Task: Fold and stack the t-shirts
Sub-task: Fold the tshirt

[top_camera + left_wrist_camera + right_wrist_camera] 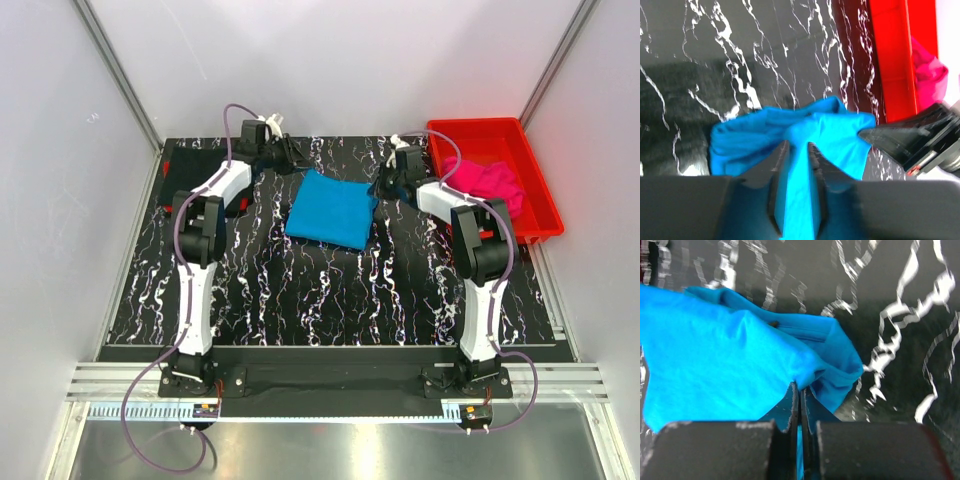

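The turquoise-blue t-shirt [332, 208] lies folded mid-table, its far edge lifted. My left gripper [296, 158] is slightly open at its far left corner; in the left wrist view the cloth [790, 135] runs between my fingers [816, 165]. My right gripper [381, 184] is shut on its far right corner; in the right wrist view the shirt [725, 370] is pinched at the fingertips [793, 395]. The hot pink t-shirt [487, 181] lies crumpled in the red bin [535, 215]. The black folded t-shirt [198, 160] lies at the far left.
The red bin stands at the table's far right corner, also seen in the left wrist view [892, 55] with the pink shirt [927, 75]. White walls enclose the black marbled table [330, 300].
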Motion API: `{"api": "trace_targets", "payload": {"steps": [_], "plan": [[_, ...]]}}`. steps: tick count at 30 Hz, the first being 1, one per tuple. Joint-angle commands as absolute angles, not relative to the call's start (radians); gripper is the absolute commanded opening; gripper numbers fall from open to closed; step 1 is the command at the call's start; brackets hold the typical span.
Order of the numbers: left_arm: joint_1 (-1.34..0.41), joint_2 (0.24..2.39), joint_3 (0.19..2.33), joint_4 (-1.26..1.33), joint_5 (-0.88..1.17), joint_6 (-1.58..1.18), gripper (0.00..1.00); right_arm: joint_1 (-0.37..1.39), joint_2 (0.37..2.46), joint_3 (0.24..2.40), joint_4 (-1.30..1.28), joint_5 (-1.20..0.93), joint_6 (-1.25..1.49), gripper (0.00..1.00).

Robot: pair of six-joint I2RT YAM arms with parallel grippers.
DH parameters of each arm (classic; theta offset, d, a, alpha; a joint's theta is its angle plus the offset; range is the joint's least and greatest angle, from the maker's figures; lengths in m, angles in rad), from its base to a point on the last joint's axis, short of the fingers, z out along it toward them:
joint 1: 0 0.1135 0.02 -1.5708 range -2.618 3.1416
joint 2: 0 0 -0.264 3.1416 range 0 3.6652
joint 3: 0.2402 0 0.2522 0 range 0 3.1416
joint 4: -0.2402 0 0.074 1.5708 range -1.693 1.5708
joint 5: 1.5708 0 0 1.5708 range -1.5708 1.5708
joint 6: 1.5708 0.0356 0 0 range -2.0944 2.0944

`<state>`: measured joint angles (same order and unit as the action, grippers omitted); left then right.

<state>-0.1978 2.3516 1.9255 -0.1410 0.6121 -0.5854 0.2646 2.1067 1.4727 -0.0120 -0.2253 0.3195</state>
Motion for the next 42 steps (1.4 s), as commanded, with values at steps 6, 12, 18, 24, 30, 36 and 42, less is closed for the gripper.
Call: {"api": "trace_targets", "payload": {"steps": [6, 12, 18, 24, 30, 36, 42], "plan": [[-0.19, 2.416, 2.054, -0.141, 0.614, -0.597, 0.49, 0.23, 2.019, 1.374, 0.13, -0.11, 0.408, 0.58], [-0.179, 2.291, 2.014, -0.288, 0.479, -0.47, 0.54, 0.229, 1.968, 1.374, 0.048, -0.233, 0.411, 0.74], [-0.193, 2.143, 1.849, -0.341, 0.338, -0.403, 0.57, 0.227, 2.037, 1.361, 0.06, -0.387, 0.439, 0.74], [-0.215, 2.057, 1.688, -0.391, 0.304, -0.429, 0.57, 0.215, 2.097, 1.37, 0.029, -0.385, 0.417, 0.72], [-0.224, 2.011, 1.485, -0.295, 0.367, -0.491, 0.57, 0.201, 2.146, 1.35, 0.044, -0.452, 0.405, 0.38], [-0.256, 1.977, 1.413, -0.314, 0.355, -0.54, 0.6, 0.138, 2.177, 1.311, 0.158, -0.618, 0.394, 0.26], [-0.295, 1.924, 1.303, -0.356, 0.287, -0.633, 0.6, 0.092, 2.255, 1.431, 0.055, -0.749, 0.393, 0.54]]}}
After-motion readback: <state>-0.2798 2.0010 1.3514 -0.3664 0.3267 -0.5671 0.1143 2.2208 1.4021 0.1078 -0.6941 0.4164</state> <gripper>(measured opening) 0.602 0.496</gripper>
